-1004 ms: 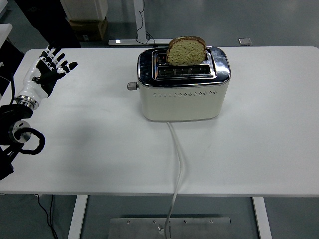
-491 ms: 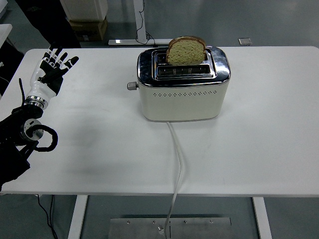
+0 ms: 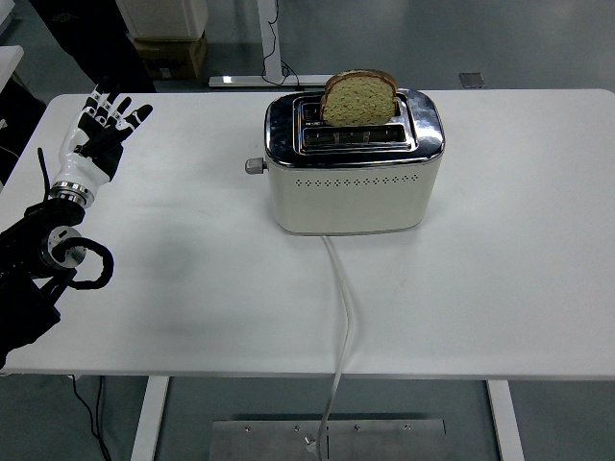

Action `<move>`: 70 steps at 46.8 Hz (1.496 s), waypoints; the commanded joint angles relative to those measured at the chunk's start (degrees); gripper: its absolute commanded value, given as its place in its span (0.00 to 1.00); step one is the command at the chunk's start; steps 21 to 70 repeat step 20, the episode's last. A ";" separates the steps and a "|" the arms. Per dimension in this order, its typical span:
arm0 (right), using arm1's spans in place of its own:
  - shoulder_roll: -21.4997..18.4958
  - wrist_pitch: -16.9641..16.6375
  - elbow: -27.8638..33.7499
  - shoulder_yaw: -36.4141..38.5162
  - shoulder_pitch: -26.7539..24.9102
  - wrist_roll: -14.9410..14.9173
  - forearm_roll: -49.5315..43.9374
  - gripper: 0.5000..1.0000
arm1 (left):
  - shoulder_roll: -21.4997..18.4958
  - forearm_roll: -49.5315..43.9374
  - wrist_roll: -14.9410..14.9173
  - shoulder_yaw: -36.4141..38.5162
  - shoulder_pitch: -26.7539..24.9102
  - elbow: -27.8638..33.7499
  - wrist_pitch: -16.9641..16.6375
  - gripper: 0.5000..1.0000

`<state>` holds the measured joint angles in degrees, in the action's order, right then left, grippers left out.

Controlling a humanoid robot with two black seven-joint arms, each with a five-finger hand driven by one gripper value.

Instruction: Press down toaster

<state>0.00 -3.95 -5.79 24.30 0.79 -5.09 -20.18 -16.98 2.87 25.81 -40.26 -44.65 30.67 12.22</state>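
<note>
Cream toaster (image 3: 354, 178) with chrome top sits on the white worktop (image 3: 500, 279), a bit back of centre, long side facing the near edge. Slice of bread (image 3: 358, 97) stands upright in the rear slot, most of it sticking up above the chrome; front slot looks empty. Lever knob (image 3: 254, 165), grey, pokes out of the toaster's left end, sitting high on that end wall, nothing touching it. Row of small vent holes runs along the front face. White power cord (image 3: 342, 317) leaves the base at the front, runs over the worktop toward the near edge and drops off it down to the floor. Left robot hand (image 3: 103, 125) is over the worktop's far left part, well apart from the toaster and the lever; fingers spread and pointing up and away, holding nothing, black fingers with white knuckle parts, white wrist section below it. Left arm (image 3: 43, 264), black with a looped cable, comes in from the left edge near the worktop's left side. Right arm not visible anywhere. Worktop otherwise bare around the toaster; faint shadow to the left of it. Behind the worktop, grey floor, a cardboard box (image 3: 168, 53) at top left, a white desk leg with a cable (image 3: 272, 38) at top centre. Below the near edge, worktop legs and a metal foot plate (image 3: 327, 437).
</note>
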 commanded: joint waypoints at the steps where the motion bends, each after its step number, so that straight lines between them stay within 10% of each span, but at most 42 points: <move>1: 0.00 0.00 -0.09 -0.04 0.09 0.00 -0.12 1.00 | 0.10 -0.05 0.03 0.01 0.00 0.01 -0.01 1.00; 70: 0.00 0.00 -0.09 -0.04 0.09 0.00 -0.12 1.00 | 0.37 -1.11 0.03 -0.52 0.00 0.01 -0.01 1.00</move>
